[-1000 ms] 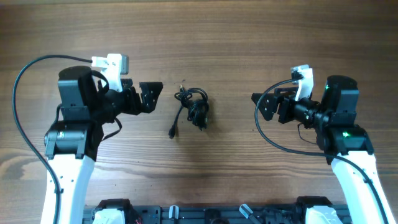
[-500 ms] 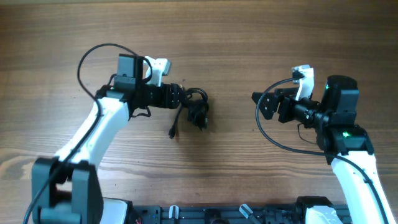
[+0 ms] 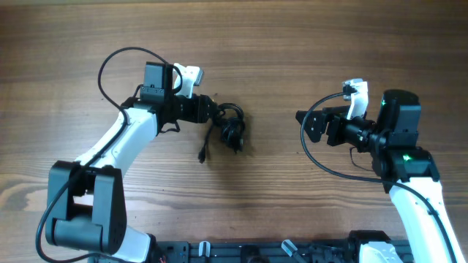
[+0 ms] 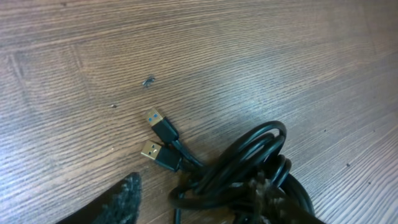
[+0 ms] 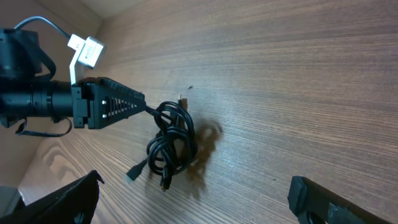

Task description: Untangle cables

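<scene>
While my left gripper (image 3: pixel 208 111) sits at the cables (image 3: pixel 231 131) mid-table, I can't tell its grip; right gripper (image 3: pixel 306 124) gapes wide. Cords look light, floppy; I'd grab near a free plug (image 4: pixel 160 126).

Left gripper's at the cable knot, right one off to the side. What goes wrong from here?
1. Left gripper sits open at the edge of the cables, whose loops overlap tightly: closing may clamp several strands and tighten the knot.
2. Right gripper is apart from the bundle, so nothing pins it; a pull would likely drag it whole.
</scene>
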You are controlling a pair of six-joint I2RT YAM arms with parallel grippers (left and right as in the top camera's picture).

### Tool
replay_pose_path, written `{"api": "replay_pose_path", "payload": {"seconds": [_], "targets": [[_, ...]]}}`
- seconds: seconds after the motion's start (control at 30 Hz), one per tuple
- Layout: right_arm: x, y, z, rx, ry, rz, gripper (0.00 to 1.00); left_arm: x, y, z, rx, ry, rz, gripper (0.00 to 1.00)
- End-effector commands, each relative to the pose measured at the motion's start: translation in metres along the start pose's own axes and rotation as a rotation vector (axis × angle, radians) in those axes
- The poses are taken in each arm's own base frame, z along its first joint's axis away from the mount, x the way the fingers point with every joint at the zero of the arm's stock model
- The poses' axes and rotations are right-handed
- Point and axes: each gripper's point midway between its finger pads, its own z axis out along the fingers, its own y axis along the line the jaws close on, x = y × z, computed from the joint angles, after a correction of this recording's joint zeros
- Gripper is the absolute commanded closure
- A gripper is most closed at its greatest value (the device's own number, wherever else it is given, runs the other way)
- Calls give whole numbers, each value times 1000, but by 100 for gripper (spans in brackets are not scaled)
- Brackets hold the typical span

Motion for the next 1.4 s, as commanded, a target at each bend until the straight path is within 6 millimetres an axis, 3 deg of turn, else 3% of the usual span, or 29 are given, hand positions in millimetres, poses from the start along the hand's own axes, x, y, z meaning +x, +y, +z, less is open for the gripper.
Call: {"api": "replay_pose_path", "payload": {"seconds": [0.0, 0.17, 0.33, 0.4, 0.5, 0.57, 0.7, 0.83, 0.87, 0.93, 1.0, 1.07, 1.13, 1.27, 1.37], "targets": [[-6, 4, -1, 0, -4, -8, 0, -2, -4, 5, 8, 4, 24, 46], [-2, 2, -1, 6, 11, 4, 0, 8, 1, 15, 9, 42, 5, 53], [-1, 2, -1, 12, 12, 6, 0, 18, -16, 10, 103, 78, 93, 47], [-1, 1, -2, 12, 15, 8, 0, 23, -14, 12, 99, 93, 126, 48], [1, 1, -2, 13, 22, 15, 0, 18, -11, 15, 88, 73, 138, 61], [1, 1, -2, 13, 22, 15, 0, 13, -9, 15, 80, 57, 148, 65], [1, 0, -2, 18, 21, 14, 0, 11, -2, 18, 41, 49, 155, 64], [7, -6, 5, 26, 50, 39, 0, 13, 5, 32, 42, 49, 149, 62], [8, -8, 6, 28, 60, 47, 0, 11, 6, 35, 42, 43, 152, 66], [11, -11, 10, 30, 75, 61, 0, 6, 3, 35, 62, 21, 162, 93], [14, -11, 13, 14, 91, 73, 0, -7, -7, 34, 115, -31, 111, 96], [12, -6, 13, -20, 87, 64, 4, -27, -7, 22, 115, -91, -37, 96], [4, 7, 13, -95, 61, 34, 9, -45, -16, -5, 164, -139, -216, 96], [-21, 43, 5, -239, -10, 12, 20, -72, -74, -86, 459, -211, -277, 96], [-34, 84, 5, -256, -27, -79, 20, -67, -104, -108, 593, -182, -221, 96]]}}
